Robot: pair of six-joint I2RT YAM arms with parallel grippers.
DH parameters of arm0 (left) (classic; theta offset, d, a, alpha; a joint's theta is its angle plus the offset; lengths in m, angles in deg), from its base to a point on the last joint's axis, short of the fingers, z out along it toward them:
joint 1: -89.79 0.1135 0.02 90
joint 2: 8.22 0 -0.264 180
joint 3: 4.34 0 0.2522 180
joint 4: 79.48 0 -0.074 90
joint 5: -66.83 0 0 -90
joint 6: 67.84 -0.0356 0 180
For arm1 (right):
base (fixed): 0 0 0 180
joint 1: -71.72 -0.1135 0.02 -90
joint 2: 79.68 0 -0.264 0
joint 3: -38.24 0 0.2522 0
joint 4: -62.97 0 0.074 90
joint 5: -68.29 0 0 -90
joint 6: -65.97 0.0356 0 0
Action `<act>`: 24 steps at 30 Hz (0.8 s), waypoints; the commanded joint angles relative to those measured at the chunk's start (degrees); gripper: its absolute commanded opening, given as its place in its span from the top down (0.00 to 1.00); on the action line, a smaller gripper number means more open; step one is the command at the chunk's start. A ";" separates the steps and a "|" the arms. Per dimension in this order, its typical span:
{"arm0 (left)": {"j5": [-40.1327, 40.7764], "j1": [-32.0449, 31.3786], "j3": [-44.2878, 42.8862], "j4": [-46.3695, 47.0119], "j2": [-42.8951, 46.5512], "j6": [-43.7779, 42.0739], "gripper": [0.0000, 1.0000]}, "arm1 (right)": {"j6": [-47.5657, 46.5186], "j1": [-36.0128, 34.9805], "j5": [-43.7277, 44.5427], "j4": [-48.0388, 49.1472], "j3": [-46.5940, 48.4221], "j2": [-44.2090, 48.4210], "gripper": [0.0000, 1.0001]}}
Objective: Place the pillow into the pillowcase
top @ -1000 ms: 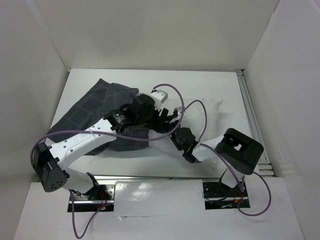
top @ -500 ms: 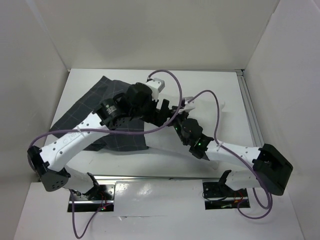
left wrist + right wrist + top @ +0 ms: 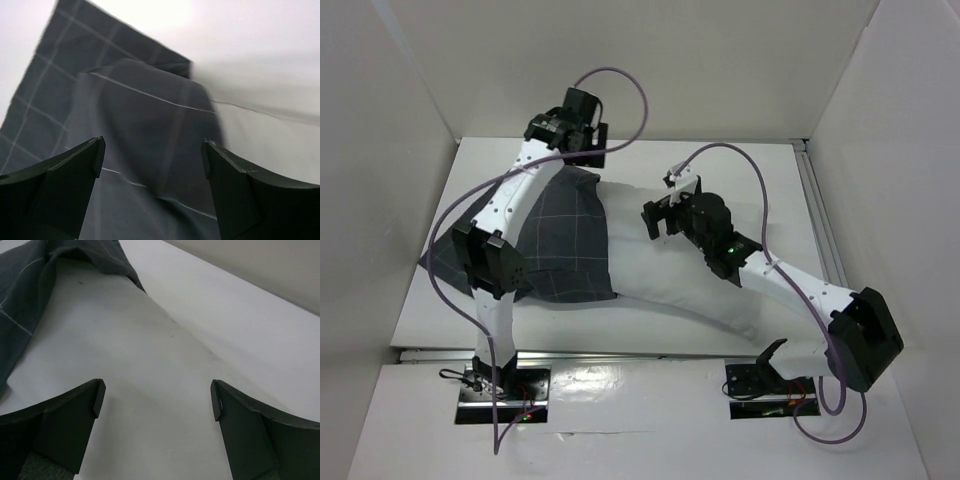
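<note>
- We find the pillowcase [image 3: 560, 240] lying flat at centre left of the top view, its upper corner under the left arm's wrist
- We see the pillow [image 3: 665, 285] stretching from the centre toward the lower right of that frame; its left end is covered by the pillowcase, and the rest lies bare on the table [image 3: 740, 165]
- We note the left gripper [image 3: 152, 145] hanging above the checked cloth near the upper centre of the top view; its fingers are spread wide and nothing sits between them
- We note the right gripper [image 3: 157, 387] poised over the bare part of the pillow at the frame centre, fingers likewise spread apart and gripping nothing
- In the right wrist view, the dark edge of the pillowcase fills the upper left, draped over the white pillow
</note>
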 commanded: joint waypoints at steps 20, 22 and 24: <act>-10.67 2.76 8.34 10.17 2.54 -17.71 0.00 | -5.73 15.91 -25.95 -1.06 20.21 -18.27 0.00; -12.07 2.76 8.96 10.17 1.92 -18.24 0.00 | -6.26 17.31 -30.69 -1.06 21.09 -19.15 0.00; -12.08 1.62 8.34 9.64 0.08 -19.12 0.00 | -7.48 18.20 -38.39 -0.53 21.63 -21.07 0.00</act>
